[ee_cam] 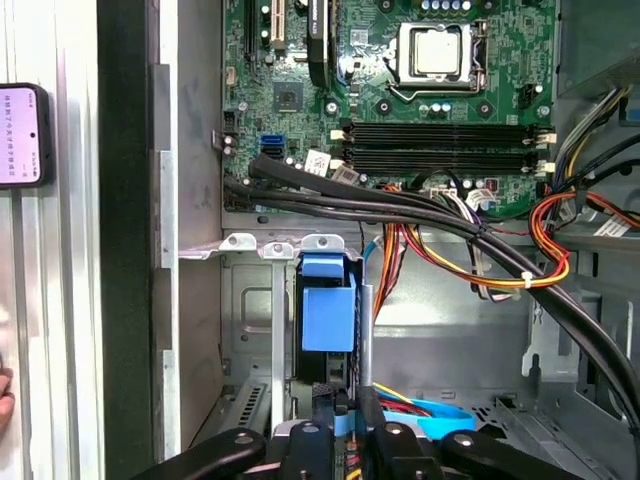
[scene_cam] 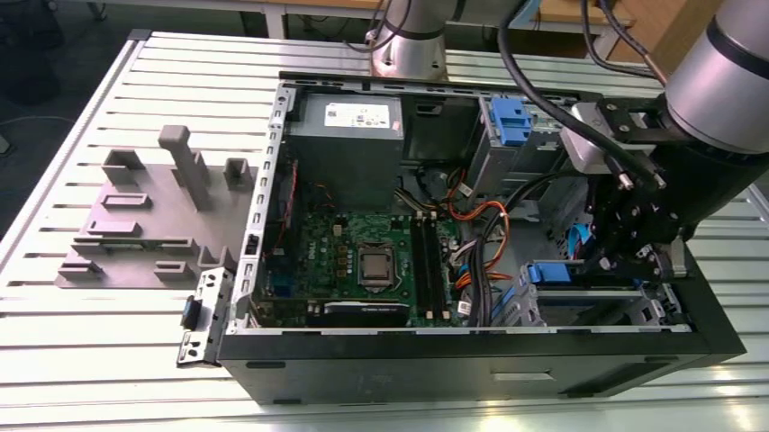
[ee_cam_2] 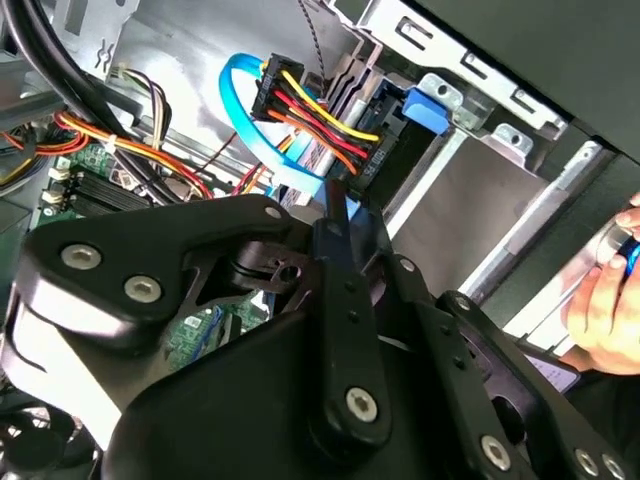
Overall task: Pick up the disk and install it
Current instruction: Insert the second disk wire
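We see the table (scene_cam: 121, 360) as ribbed pale metal with a soft sheen. On it, the grey fixture (scene_cam: 144, 225) looks like matt plastic. The computer case (scene_cam: 456, 364) is matt black outside and bare grey sheet metal within. The power supply (scene_cam: 348, 135) is dull grey metal with a white paper label. The motherboard (ee_cam: 300, 60) is smooth green board, and its processor lid (ee_cam: 437, 50) is satin metal. The disk (ee_cam: 328, 310) shows a smooth blue plastic carrier. The wires (ee_cam_2: 320, 120) wear glossy coloured insulation. The gripper (ee_cam_2: 340, 215) is matt black metal with bright screw heads, and the arm (scene_cam: 733, 81) has a satin silver-grey shell.
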`<action>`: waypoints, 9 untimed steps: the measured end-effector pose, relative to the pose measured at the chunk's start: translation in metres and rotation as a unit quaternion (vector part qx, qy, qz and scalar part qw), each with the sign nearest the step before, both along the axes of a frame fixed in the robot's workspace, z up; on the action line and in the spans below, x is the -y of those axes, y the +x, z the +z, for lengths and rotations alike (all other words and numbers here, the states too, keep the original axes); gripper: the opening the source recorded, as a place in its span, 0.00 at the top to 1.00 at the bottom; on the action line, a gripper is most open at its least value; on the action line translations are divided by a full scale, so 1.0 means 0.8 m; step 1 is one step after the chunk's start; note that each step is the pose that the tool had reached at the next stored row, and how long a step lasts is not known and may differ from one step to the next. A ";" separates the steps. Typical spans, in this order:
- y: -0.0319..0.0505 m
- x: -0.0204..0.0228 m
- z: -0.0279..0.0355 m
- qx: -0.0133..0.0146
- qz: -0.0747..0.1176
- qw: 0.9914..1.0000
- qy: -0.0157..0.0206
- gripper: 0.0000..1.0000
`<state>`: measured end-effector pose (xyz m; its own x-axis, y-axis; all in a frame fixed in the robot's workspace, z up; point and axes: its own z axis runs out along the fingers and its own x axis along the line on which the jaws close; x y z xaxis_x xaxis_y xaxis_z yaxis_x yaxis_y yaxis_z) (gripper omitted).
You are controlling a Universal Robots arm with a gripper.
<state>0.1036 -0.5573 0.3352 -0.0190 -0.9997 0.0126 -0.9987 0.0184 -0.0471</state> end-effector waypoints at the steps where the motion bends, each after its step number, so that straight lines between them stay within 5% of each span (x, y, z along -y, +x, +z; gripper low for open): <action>1: 0.000 0.0000 0.0027 0.000 0.000 1.000 0.000 0.76; 9: 0.000 0.0000 0.0130 -0.002 0.000 1.000 0.000 0.76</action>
<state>0.1036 -0.5573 0.3456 -0.0189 -0.9997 0.0126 -0.9989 0.0184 -0.0434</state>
